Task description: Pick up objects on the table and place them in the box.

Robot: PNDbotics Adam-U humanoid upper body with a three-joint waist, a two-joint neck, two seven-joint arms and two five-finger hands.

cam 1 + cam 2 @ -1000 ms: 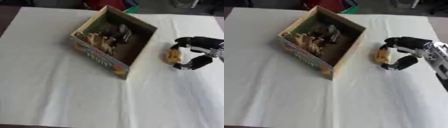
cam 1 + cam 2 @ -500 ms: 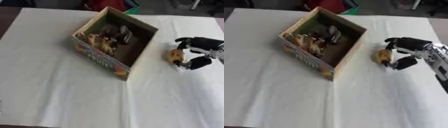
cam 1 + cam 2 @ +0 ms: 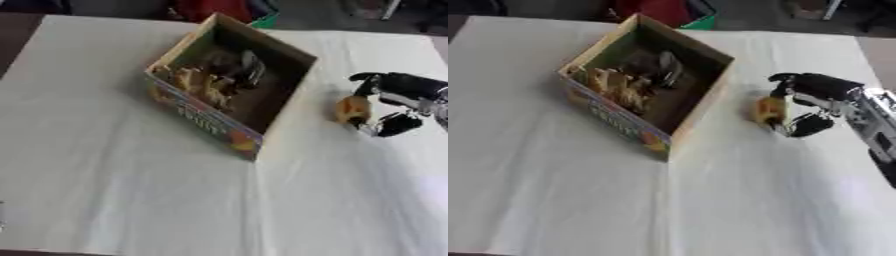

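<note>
— Orange-yellow, small and rounded: the toy (image 3: 770, 109), lying on the white tabletop (image 3: 553, 200) just right of the cardboard box (image 3: 702, 102). Near its right wall, not touching as far as can be told.

— And the right hand (image 3: 811, 97)?

— Black, reaching in from the right edge. Fingers (image 3: 785, 79) curled over the toy's far side, thumb hooked round below on the near side. Closed on the toy, by the look of it; hard to tell whether lifted or resting on the cloth.

— Long axis?

— Roughly left-to-right, standing slightly tall, so pinched across its narrow width. Too small to name the shape further.

— Which way to go?

— Left, and a little far. Box open-topped, turned diagonally, already holding brownish and dark figures (image 3: 214, 80). Free floor toward its right, near side. Probably a lift over the right wall first, then release.

— Left hand?

— Nowhere in either view. Right hand the nearer one, clearly.

— Risk?

— Clipping the box rim, if carried too low.
</note>
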